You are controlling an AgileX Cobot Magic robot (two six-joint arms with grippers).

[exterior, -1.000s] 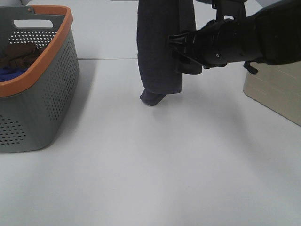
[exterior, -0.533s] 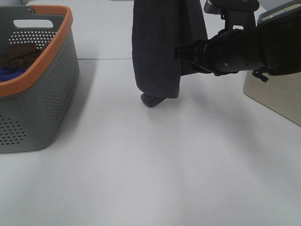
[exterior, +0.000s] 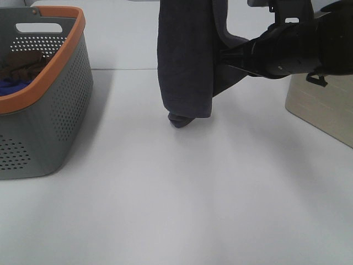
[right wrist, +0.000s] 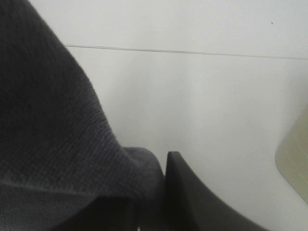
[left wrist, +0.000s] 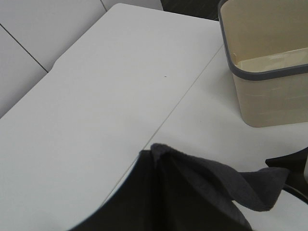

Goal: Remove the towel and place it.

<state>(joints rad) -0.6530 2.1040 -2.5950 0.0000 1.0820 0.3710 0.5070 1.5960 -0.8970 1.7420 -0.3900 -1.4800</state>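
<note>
Terry cloth such as the towel [exterior: 185,61] is judged soft, limp and fairly light, with a pile that should not slip from closed pads. It has no stiffness of its own, so it will fold and swing wherever it is not held, and nothing about it looks fragile. It hangs in a long doubled drape over the middle of the table [exterior: 182,199], between the grey basket with the orange rim [exterior: 60,110] and the beige basket [exterior: 320,107]. Its lowest fold is at or just above the tabletop, and whether it touches cannot be told. The best holds look to be its edges or corners, taken well apart from one another so that the cloth spreads rather than bunches. The right gripper [exterior: 226,55] is at the side of the drape, partway up, and appears clenched on a side fold, since the cloth is drawn out toward it. In the right wrist view one dark finger [right wrist: 192,192] lies against the pile, and its partner is hidden. The top of the towel runs out of the high view, so what carries it is cut off. The left wrist view looks down on bunched folds at the left gripper, and its fingers are closed. A brown cloth [exterior: 22,63] and a blue cloth [exterior: 11,85] lie in the grey basket, only partly seen over the rim. Hems and any tag on the towel cannot be made out.
</note>
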